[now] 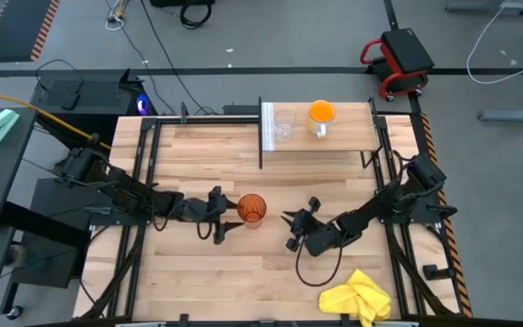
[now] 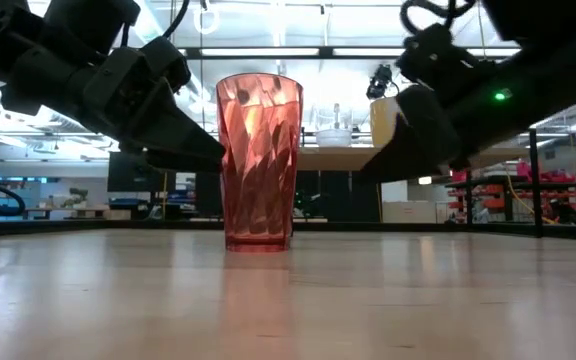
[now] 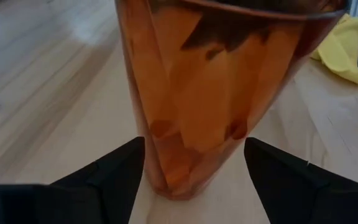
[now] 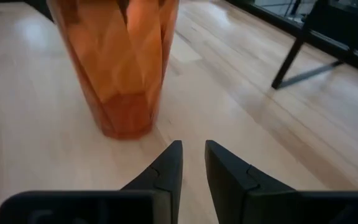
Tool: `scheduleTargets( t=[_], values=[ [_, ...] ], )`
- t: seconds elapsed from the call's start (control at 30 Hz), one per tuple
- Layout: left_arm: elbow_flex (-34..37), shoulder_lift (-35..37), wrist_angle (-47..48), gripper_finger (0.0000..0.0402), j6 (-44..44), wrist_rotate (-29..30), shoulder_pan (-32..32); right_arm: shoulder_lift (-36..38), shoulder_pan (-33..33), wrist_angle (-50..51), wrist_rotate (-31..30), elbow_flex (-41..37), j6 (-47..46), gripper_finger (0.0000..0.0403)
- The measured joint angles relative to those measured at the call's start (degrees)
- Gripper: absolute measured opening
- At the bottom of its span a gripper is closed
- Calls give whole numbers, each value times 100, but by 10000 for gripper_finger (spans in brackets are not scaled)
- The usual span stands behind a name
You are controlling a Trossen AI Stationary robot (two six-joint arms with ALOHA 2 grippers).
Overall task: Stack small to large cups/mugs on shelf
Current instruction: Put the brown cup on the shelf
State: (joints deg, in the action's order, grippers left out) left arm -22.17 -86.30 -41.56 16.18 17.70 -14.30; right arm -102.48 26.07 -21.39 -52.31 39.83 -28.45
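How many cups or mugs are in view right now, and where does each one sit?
3. A clear glass cup and an orange mug stand side by side on the shelf. A tall amber tumbler stands mid-table, between the left gripper and the right gripper.

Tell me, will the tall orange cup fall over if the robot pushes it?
Probably, if pushed high: the tumbler is tall with a narrower base. It looks empty, so likely light. Its faceted sides may help the left gripper hold it.
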Motion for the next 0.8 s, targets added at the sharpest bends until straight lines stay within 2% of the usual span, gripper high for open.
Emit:
scheduleTargets(
  t=[0.2,0.33,0.6,0.8],
  values=[
    [0,-11,-59,288,13,-151,103,0,-275,-439,403,0,430,54],
    [-7,-387,-578,288,-16,-253,102,0,-402,-576,704,0,559,47],
    [-732,-1407,-603,289,-158,-291,132,0,-550,-813,1064,0,724,46],
    [-1039,-1501,-391,289,-241,-471,131,0,-521,-790,1084,-2,722,46]
  ],
)
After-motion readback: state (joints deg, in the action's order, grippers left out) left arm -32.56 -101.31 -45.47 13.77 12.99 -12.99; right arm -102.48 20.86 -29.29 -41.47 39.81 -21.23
